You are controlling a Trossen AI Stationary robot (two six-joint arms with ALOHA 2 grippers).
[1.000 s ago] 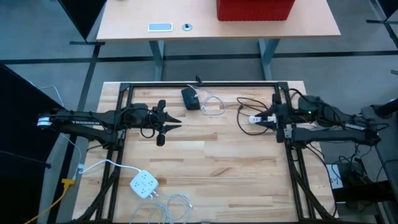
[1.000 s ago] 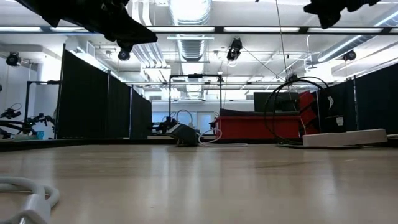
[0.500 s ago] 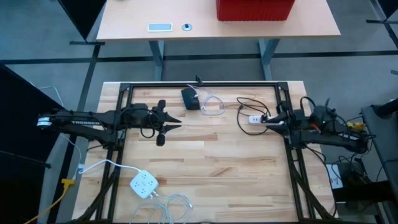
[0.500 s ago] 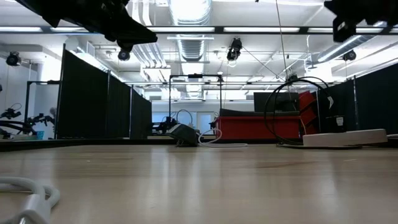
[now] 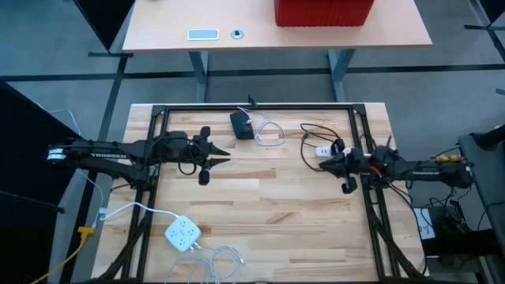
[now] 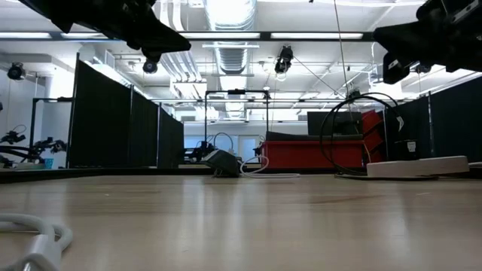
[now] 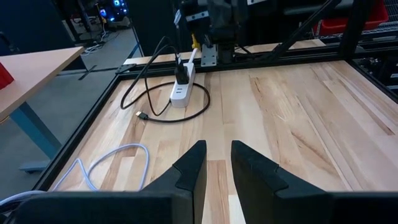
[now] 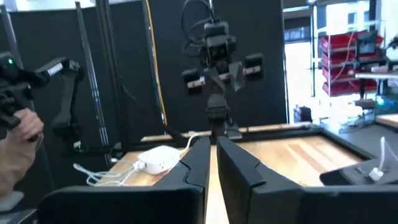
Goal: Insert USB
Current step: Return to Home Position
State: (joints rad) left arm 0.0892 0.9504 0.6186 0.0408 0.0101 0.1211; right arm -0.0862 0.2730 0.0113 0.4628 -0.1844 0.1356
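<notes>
A white power strip (image 5: 322, 151) lies flat at the table's far right, also seen in the left wrist view (image 7: 182, 87), with a black plug in it. A black cable loops from it, and its free USB end (image 7: 142, 116) lies on the wood. My right gripper (image 5: 322, 164) hovers just near of the strip, shut and holding nothing, its fingers (image 8: 213, 142) pointing toward the table's left. My left gripper (image 5: 226, 156) hangs above the table's left half, pointing right, its fingers (image 7: 218, 149) a narrow gap apart with nothing between them.
A black adapter (image 5: 242, 125) with a white cable (image 5: 270, 134) lies at the far middle. A second white power strip (image 5: 182, 233) with white cords sits near the front left corner. A black frame rail (image 5: 256, 106) runs around the table. A person's hand (image 8: 18, 134) shows beyond the table.
My right arm has folded down and stretched out flat along the table's right side. Its gripper has come lower and drifted a little toward the near edge, staying beside the white power strip. It stays shut.
</notes>
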